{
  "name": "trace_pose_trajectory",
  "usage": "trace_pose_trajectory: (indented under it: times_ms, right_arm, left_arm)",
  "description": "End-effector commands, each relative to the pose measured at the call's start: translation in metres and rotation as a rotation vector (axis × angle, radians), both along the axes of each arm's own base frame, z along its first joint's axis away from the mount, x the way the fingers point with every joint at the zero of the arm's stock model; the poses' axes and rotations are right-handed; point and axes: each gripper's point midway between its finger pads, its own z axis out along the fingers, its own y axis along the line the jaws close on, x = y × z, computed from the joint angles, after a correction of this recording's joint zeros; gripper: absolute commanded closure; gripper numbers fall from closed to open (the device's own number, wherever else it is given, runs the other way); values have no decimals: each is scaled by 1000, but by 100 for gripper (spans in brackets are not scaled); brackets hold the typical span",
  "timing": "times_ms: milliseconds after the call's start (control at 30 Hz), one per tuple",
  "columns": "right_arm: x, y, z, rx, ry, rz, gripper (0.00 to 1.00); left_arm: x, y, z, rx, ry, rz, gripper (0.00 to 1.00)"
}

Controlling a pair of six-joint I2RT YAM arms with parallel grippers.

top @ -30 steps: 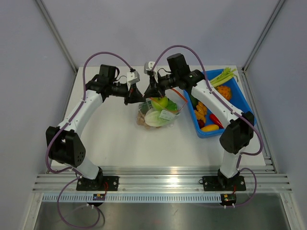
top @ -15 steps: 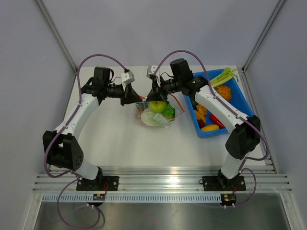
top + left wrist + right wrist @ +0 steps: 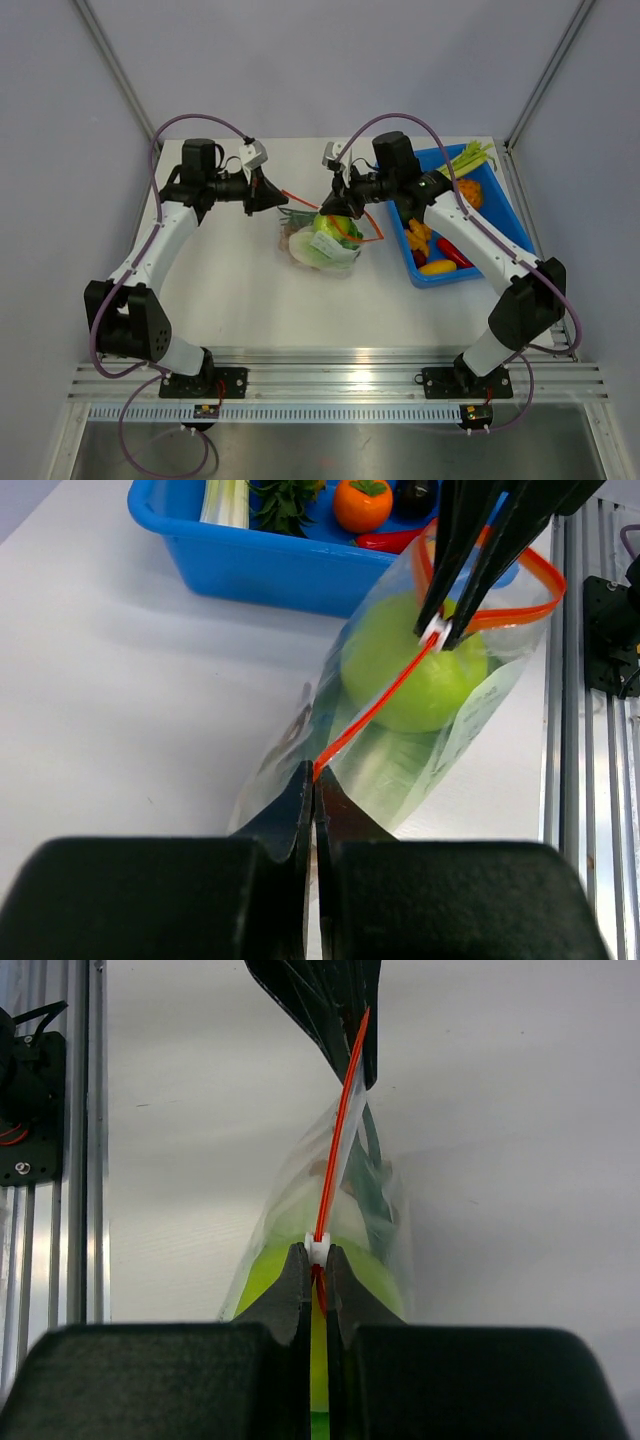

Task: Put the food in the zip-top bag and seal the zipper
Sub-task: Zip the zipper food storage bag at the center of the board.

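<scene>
— Two pairs of jaws are pressed together on the zipper (image 3: 372, 708): its end is pinched by the left gripper (image 3: 313, 776), its white slider (image 3: 317, 1249) by the right gripper (image 3: 316, 1265).

— And the zip-top bag (image 3: 322, 250)?

— Slung between both jaws, green apple (image 3: 405, 685) inside. Beyond the right jaws the mouth is seen gaping. If the strip is pulled too taut, the pinched end could be slipped free.

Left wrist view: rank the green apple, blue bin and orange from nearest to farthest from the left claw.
1. Green apple, in the bag, just ahead of the left claw.
2. Blue bin, beyond the bag.
3. Orange, inside the bin, farthest back.
</scene>
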Motion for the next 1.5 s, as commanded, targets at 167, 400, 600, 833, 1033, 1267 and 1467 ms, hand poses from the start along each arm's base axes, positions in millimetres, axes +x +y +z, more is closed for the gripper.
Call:
trace_pose_trajectory:
  times_ms: [167,400,600,833,1033,1267,1467]
  right_arm:
    - [-6,-31,30,14,-42,-95,100]
    - [-10,-47,24,-3,-30,-141,100]
    - [-17,-53,26,11,-37,-159,100]
    - [-15,-49,29,25,-30,-144,100]
    - [-14,-45,34,39,-31,-130,100]
    - [-14,-43,39,49,-29,-119,100]
    - [-15,-41,39,50,-19,-104,100]
  left_arm:
    - [40,31,25,-6,-133,197,100]
    - [51,44,26,-10,-128,264,100]
    - [54,45,28,-30,-122,270,100]
    - [18,11,51,-124,-134,57,71]
    - [-8,-16,59,-83,-234,-26,15]
    - [-3,-30,58,-99,-206,-59,10]
    - [-8,-52,59,-64,-274,-95,11]
